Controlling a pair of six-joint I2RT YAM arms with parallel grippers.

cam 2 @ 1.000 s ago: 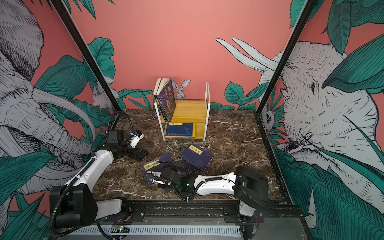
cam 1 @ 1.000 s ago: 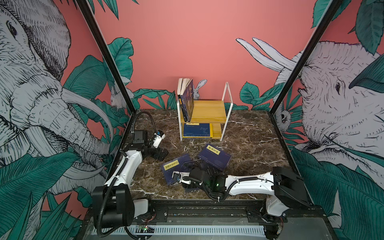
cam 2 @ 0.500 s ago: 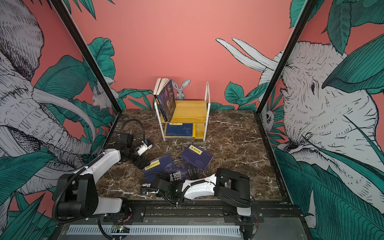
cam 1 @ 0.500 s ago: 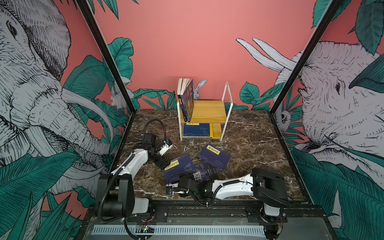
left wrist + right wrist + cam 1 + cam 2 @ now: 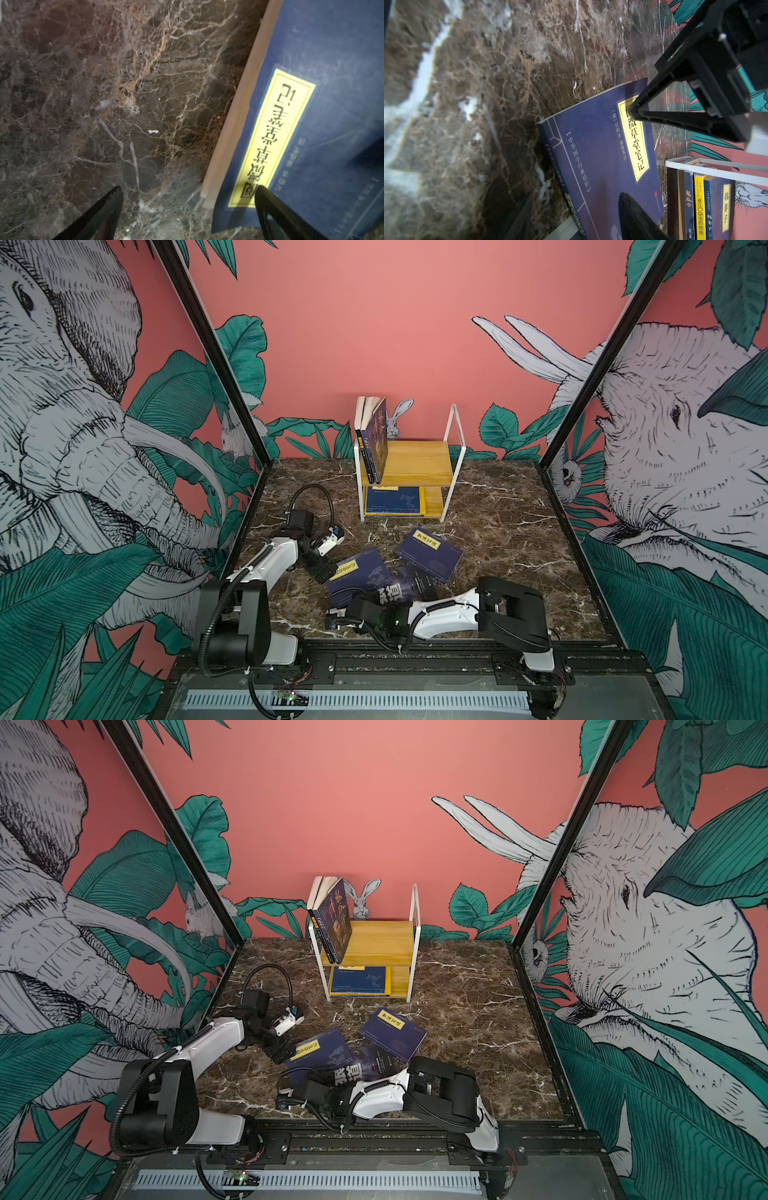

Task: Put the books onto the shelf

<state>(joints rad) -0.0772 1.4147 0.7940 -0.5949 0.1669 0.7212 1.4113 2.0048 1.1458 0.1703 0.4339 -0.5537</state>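
Hovering low over the marble table (image 5: 511, 506), L arm (image 5: 270, 560) is bent at the elbow w/ wrist angled down. The left gripper (image 5: 189, 187) is spread wide, one fingertip (image 5: 268, 199) over the corner of the navy book (image 5: 357, 574), the other over bare marble, nothing gripped. R arm (image 5: 440, 614) lies nearly flat along the front edge, forearm pointing across to the left. The right gripper (image 5: 575, 199) is at the same book's near edge, jaws apart wider than the book, one finger over the cover, one beside the spine, not clamped.

That book lies tilted, partly on a dark book (image 5: 401, 593) w/ big white chars (can't read). Its yellow label (image 5: 274, 135) reads 阅微草堂笔记; cover also 纪昀 著, 中华国学经典精粹. 2nd labelled navy book (image 5: 430, 553) is flat on the table, nearer the shelf (image 5: 451, 456). On the shelf, upright books (image 5: 374, 439) lean at the left of the upper tier, and a flat stack (image 5: 395, 499) sits on the lower tier, spines 鬼谷子, 装在口袋里的爸爸, 韩非子.
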